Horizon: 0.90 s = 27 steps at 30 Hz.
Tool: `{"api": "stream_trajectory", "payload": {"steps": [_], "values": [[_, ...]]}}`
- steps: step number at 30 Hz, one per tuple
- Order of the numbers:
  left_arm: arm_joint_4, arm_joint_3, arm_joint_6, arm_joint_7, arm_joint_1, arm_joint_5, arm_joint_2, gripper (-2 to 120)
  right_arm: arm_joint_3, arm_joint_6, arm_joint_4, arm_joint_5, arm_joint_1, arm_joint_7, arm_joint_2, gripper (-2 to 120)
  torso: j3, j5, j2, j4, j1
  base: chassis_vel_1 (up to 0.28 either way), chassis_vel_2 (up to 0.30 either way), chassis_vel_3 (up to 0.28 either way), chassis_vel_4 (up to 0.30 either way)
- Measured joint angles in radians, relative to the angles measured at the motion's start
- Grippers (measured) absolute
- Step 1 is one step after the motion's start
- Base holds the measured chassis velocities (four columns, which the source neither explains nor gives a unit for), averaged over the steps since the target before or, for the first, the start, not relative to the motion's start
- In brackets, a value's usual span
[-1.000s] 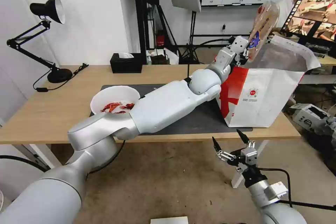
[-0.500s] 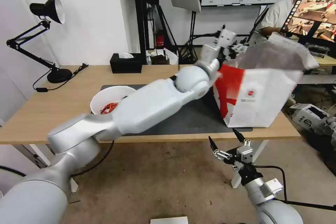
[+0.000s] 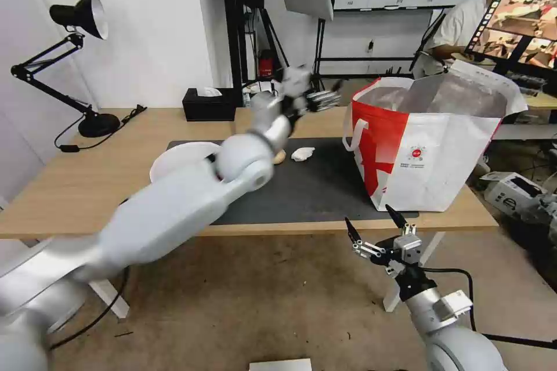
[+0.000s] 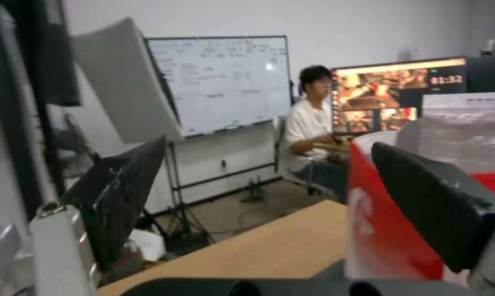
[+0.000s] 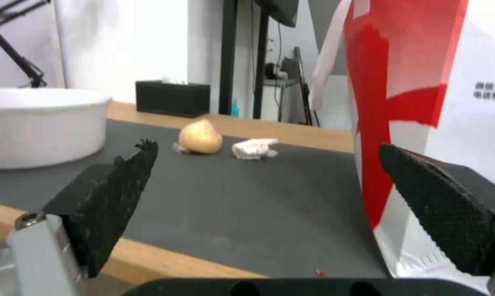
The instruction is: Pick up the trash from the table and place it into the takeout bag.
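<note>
Head view, reading left to right: your white bowl [image 3: 174, 157] sits on the mat, then the beige lump [image 3: 280, 156] and tissue [image 3: 302, 153]. Above them hangs your left gripper [image 3: 325, 97], spread wide and empty (likely between items). Next comes a descent onto one. The takeout bag [image 3: 429, 156] stands rightmost; the right gripper [image 3: 374, 229] idles agape in front of the table [image 3: 87, 185].

My two arms, silver shells and black pincers

My left arm [image 3: 174, 208] was cased in smooth silver-white shells, fat rounded segments joined at a ball-like elbow, narrowing to a boxy pale wrist. My left gripper [image 3: 322, 98] carried dark fingers [image 4: 121, 193], pointed and roughly textured on the pads, set in a grey metal mount with a small screw. My right gripper [image 3: 374, 231] had the same black tapered fingers [image 5: 113, 193], a silver wrist and a black cable.
</note>
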Motion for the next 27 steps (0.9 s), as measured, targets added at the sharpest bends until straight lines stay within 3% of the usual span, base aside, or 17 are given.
{"api": "stream_trajectory", "payload": {"steps": [3,4,8,10,17,25,27], "values": [[-0.069,-0.103,-0.018,0.017,0.162,0.055,0.066,100,-0.007,0.006,-0.001,0.008,0.007,-0.002,0.001,100,0.000,0.0000,0.000,0.0002,0.000,0.000,0.000,0.000,0.000],[-0.069,-0.103,-0.018,0.017,0.162,0.055,0.066,100,-0.007,0.006,-0.001,0.008,0.007,-0.002,0.001,100,0.000,0.0000,0.000,0.0002,0.000,0.000,0.000,0.000,0.000],[-0.122,-0.212,-0.043,0.040,0.354,0.128,0.100,100,-0.011,0.012,-0.003,0.013,0.010,-0.002,0.001,100,0.000,0.0000,0.000,0.0002,0.000,0.000,0.000,0.000,0.000],[-0.137,-0.242,-0.045,0.041,0.395,0.141,0.101,100,-0.012,0.014,-0.003,0.015,0.010,-0.002,0.001,100,0.000,0.0003,0.000,0.0001,0.000,0.000,0.000,0.000,0.000],[-0.252,-0.464,-0.050,0.084,0.705,0.195,0.108,100,-0.025,0.020,-0.004,0.017,0.006,-0.003,0.002,100,0.000,0.0003,0.000,0.0001,0.000,0.000,0.000,0.000,0.000],[-0.317,-0.570,-0.088,0.095,0.927,0.258,0.075,100,-0.025,0.022,-0.003,0.017,-0.005,-0.003,0.005,100,0.000,0.0005,0.000,-0.0001,0.000,0.000,0.000,0.000,0.000],[-0.326,-0.597,-0.112,0.095,1.020,0.323,0.047,100,-0.024,0.023,-0.003,0.019,-0.011,-0.003,0.008,100,0.000,0.0007,0.000,-0.0002,0.000,0.000,0.000,0.000,0.000]]}}
